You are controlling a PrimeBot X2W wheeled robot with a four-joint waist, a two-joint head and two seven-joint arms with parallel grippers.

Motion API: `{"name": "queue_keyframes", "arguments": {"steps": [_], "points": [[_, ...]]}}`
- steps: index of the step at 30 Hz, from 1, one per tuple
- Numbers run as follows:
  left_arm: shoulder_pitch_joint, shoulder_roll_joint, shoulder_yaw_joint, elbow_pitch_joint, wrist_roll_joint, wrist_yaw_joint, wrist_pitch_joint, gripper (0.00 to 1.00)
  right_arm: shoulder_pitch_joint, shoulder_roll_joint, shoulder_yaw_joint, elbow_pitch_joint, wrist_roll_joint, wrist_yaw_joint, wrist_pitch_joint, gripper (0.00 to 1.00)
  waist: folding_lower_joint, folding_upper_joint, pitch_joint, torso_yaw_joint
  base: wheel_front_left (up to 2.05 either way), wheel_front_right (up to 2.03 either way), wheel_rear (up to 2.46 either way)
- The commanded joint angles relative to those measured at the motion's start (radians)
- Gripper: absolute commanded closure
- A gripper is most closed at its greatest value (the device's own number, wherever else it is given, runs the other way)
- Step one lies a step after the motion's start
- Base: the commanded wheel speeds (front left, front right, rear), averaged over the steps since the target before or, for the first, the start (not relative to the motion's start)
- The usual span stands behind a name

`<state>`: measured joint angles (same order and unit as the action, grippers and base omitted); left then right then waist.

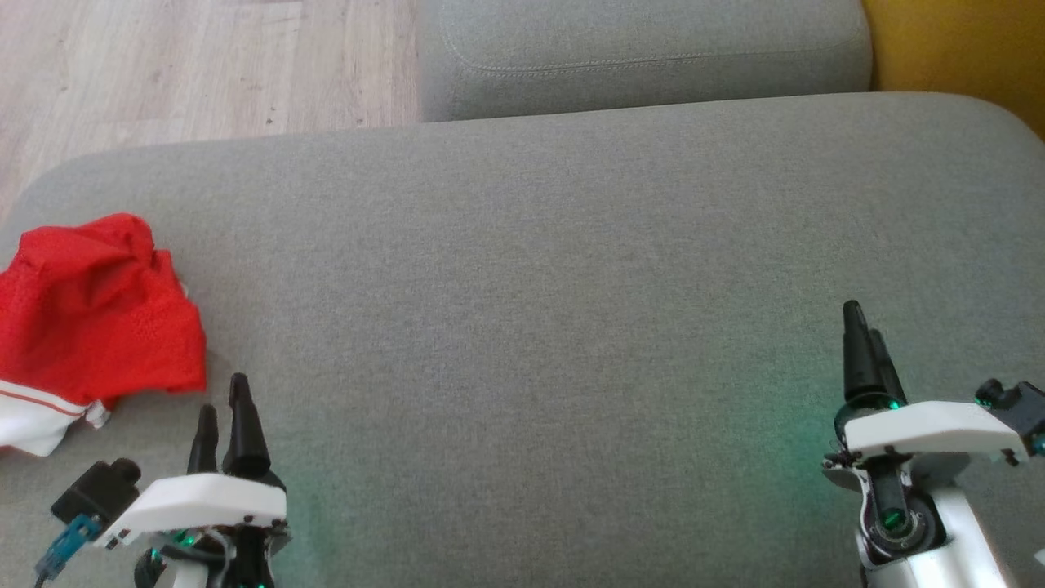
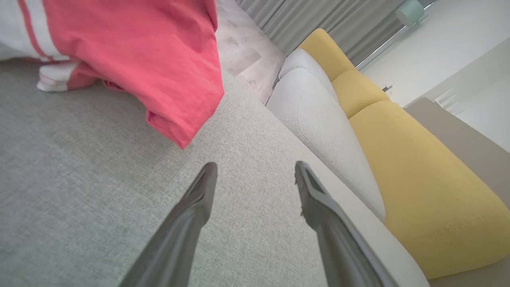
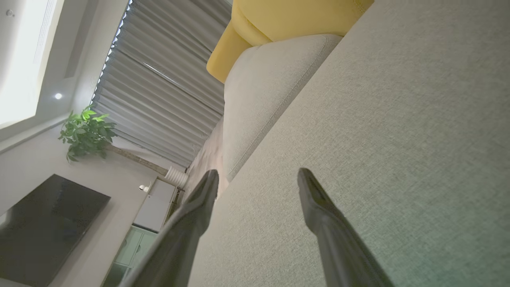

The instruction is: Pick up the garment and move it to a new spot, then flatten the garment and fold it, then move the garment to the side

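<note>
Head view, nearest first: the left claw point(image 1: 222, 394) sits over the near-left part of the grey cushion point(image 1: 531, 286), a broad seat of coarse woven fabric with rounded corners. The right claw point(image 1: 864, 320) sits over its near-right part. Both wrist views show each pair of dark tapered fingers spread wide with nothing between them. Just beyond the left claw, at the cushion's left edge, lies the garment point(image 1: 90, 310). It is a crumpled red heap of thin cloth, with a white band with red stripes at its near end. It is bunched and cut by the picture's edge, so its long axis cannot be told. Past the cushion's far edge stand a second grey cushion point(image 1: 637, 57), a yellow cushion point(image 1: 955, 41) and a pale wood floor point(image 1: 163, 65).
</note>
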<state>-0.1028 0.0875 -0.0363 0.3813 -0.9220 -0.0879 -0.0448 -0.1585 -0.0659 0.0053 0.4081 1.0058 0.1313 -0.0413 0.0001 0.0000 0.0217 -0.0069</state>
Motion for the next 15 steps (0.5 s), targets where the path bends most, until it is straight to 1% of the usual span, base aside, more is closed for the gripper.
{"name": "queue_keyframes", "arguments": {"steps": [1, 15], "points": [[-0.064, 0.027, 0.004, -0.026, 0.04, 0.004, -0.014, 0.0, -0.067, -0.017, 0.02, -0.026, -0.038, 0.0, -0.017, 0.0, -0.0001, 0.0, -0.001, 0.0, 0.0, 0.0, 0.0], [-0.071, 0.045, -0.038, -0.008, 0.217, 0.025, -0.055, 0.0, -0.092, -0.019, 0.042, 0.007, -0.213, 0.0, -0.058, 0.0, -0.0001, 0.0, -0.008, -0.001, 0.0, 0.0, 0.0]]}}
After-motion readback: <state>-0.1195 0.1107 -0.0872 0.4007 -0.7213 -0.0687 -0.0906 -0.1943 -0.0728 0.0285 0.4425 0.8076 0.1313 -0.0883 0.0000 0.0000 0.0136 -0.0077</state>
